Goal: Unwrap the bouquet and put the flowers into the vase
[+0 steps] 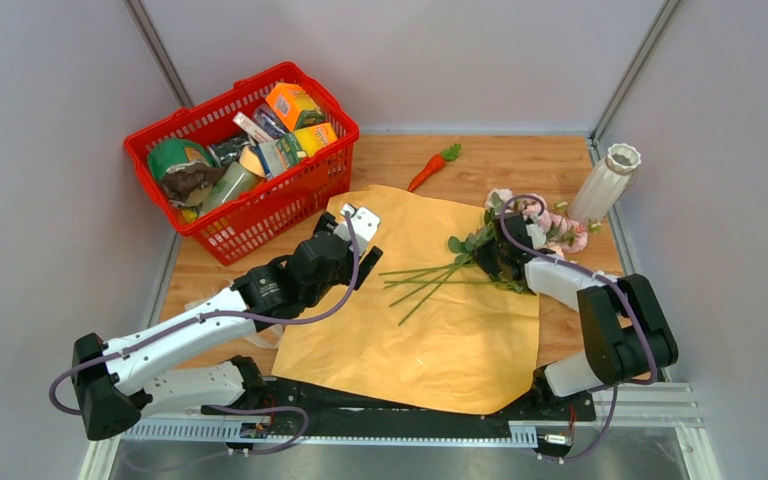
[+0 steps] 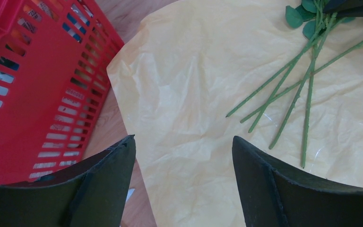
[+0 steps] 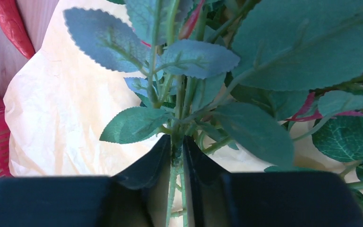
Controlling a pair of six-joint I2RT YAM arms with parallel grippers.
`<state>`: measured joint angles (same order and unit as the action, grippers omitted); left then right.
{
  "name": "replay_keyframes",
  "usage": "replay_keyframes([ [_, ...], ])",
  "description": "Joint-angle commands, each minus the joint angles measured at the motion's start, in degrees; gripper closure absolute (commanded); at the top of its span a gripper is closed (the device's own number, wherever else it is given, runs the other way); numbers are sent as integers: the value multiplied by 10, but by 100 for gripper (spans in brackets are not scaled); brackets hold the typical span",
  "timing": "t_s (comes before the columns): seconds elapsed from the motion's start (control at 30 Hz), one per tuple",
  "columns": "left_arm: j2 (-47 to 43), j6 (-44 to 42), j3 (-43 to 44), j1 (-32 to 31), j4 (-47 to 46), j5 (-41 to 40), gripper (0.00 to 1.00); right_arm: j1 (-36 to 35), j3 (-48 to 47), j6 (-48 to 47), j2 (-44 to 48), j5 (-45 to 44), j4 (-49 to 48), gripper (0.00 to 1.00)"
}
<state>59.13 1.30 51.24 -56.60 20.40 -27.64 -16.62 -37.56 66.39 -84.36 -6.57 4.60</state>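
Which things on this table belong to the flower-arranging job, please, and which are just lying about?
For the job: flowers, held at the stems by the right gripper; spread-out wrapping paper; vase.
Lying about: red basket; toy carrot.

Left pincer (image 2: 183, 140) wide, right pincer (image 3: 177, 142) clamped.

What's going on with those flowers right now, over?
Left gripper open, empty, over the wrapping paper. Right gripper pinching the flowers by their stems. Vase upright beside the blooms; basket, carrot off left.
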Motion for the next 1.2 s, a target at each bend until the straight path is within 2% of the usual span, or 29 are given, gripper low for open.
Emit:
replay_keyframes([
  [0.0, 0, -9, 6, 0, -2, -13, 18, 3, -19, 10, 6, -5, -21, 82],
  [0.23, 2, -10, 7, 0, -3, -16, 19, -1, 10, 20, 109, -29, -19, 100],
  [0.43, 12, -11, 9, -1, 2, -16, 20, -5, 19, 24, 176, -35, -8, 100],
  [0.63, 11, -12, 8, -1, 3, -14, 20, -24, -9, -24, 238, -68, 2, 100],
  [0.73, 11, -12, 9, -1, 3, -11, 20, -39, -55, -93, 258, -88, -5, 100],
  [0.87, 12, -12, 11, 0, 6, -2, 21, -45, -109, -235, 270, -112, -38, 100],
  [1.03, 11, -12, 13, 0, 10, -1, 22, -44, -135, -467, 281, -108, -195, 100],
  [1.17, 5, -12, 13, -1, 11, 5, 22, -39, -180, -635, 264, -120, -260, 100],
])
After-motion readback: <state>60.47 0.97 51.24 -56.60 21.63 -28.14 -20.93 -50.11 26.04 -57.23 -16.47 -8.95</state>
